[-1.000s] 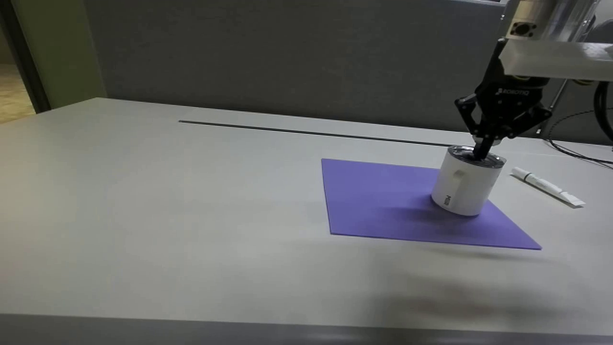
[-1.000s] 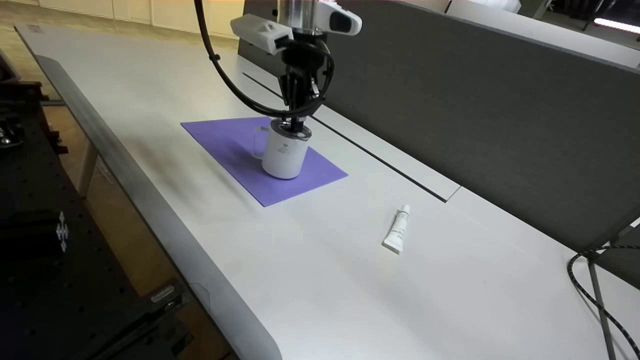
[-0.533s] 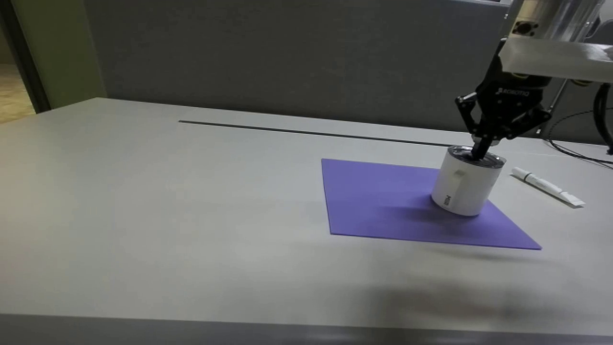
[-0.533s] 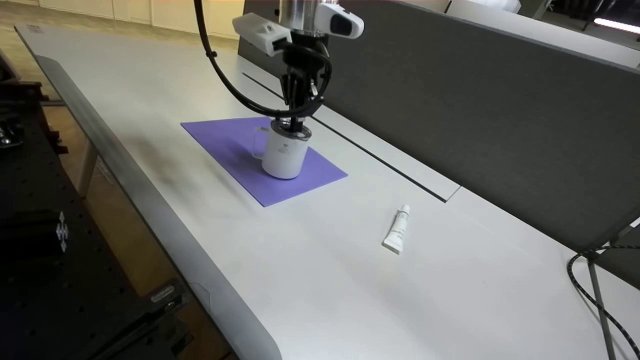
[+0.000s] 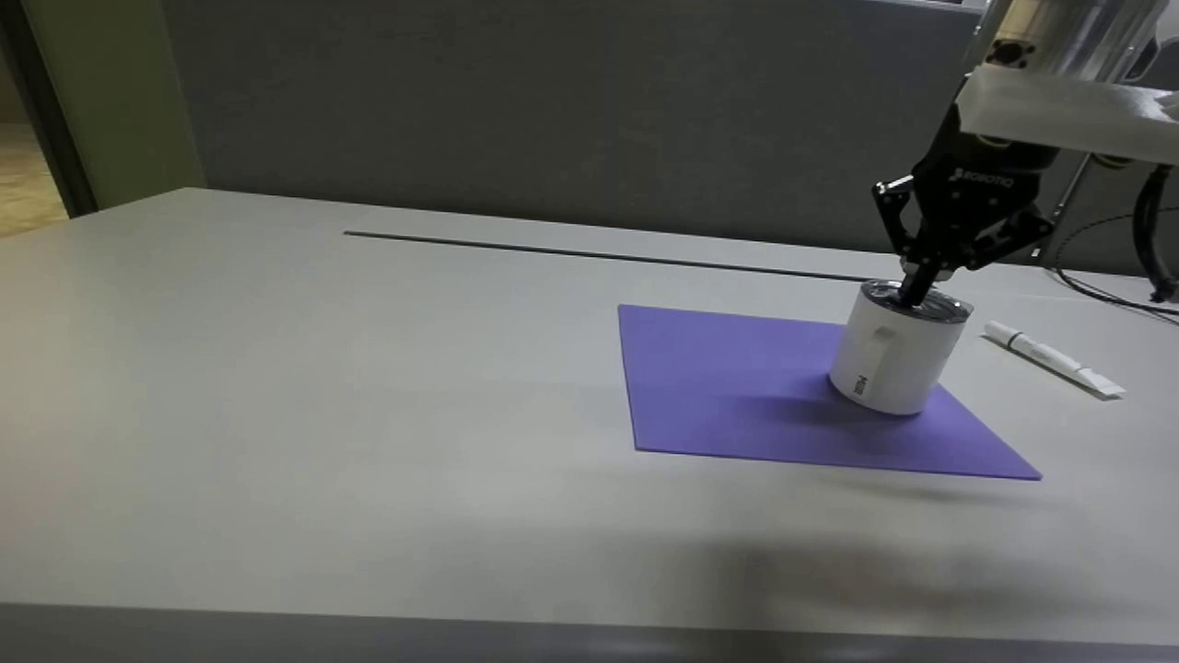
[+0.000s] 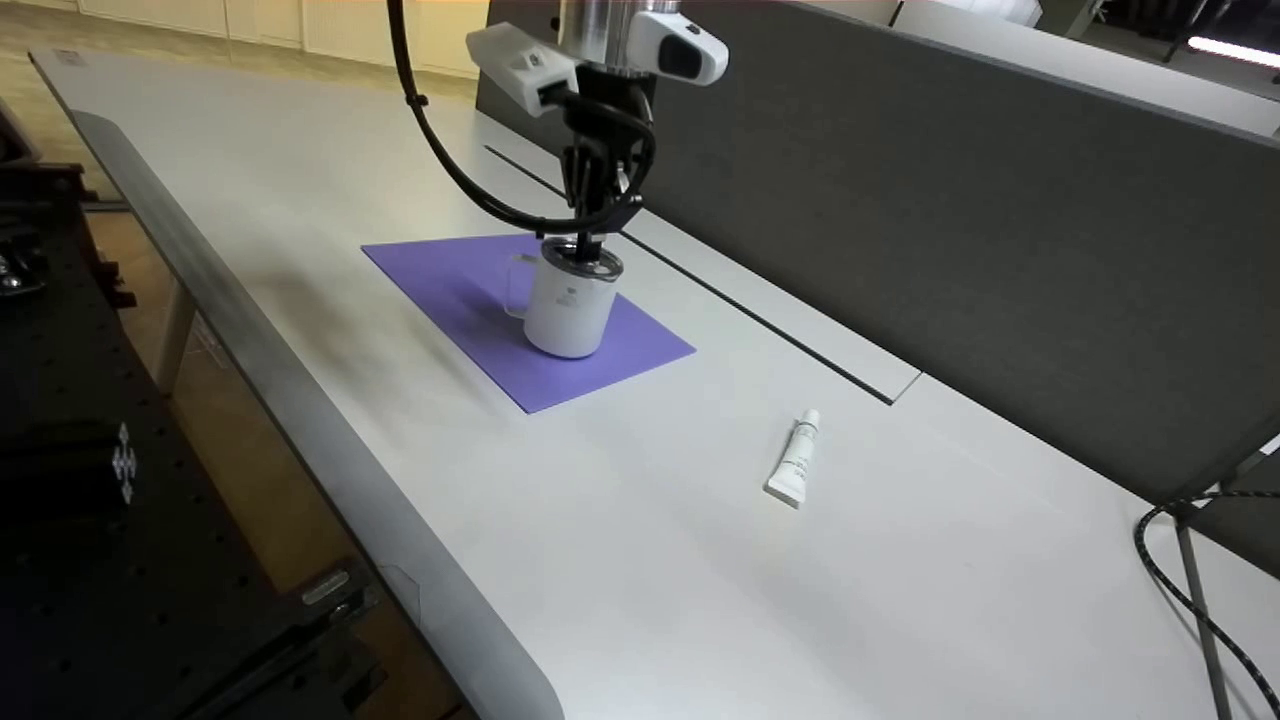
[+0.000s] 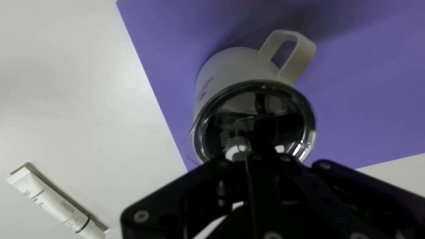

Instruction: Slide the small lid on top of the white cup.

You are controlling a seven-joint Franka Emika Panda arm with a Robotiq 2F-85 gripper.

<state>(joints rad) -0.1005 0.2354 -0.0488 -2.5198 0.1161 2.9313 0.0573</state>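
Observation:
The white cup [image 5: 892, 364] stands upright on the purple mat, with a small dark mark on its side. It shows in both exterior views [image 6: 568, 315], and its handle and side show in the wrist view [image 7: 232, 66]. The small lid [image 7: 229, 129], a round, shiny, dark see-through disc, lies over the cup's mouth; it also shows in both exterior views [image 5: 946, 309] [image 6: 606, 268]. My gripper [image 5: 912, 296] points down with its fingers together, tips at the lid's top. In the wrist view the gripper [image 7: 262, 142] hides part of the lid; whether the tips press on it I cannot tell.
The purple mat [image 5: 728, 387] lies flat under the cup on the pale table [image 5: 368, 414]. A white tube [image 6: 794, 462] lies on the table apart from the mat. A dark grey panel [image 6: 900, 220] stands along the table's back edge.
My gripper's fingertips have shifted slightly to the left across the lid in both exterior views. The cup, the mat and the tube have not moved.

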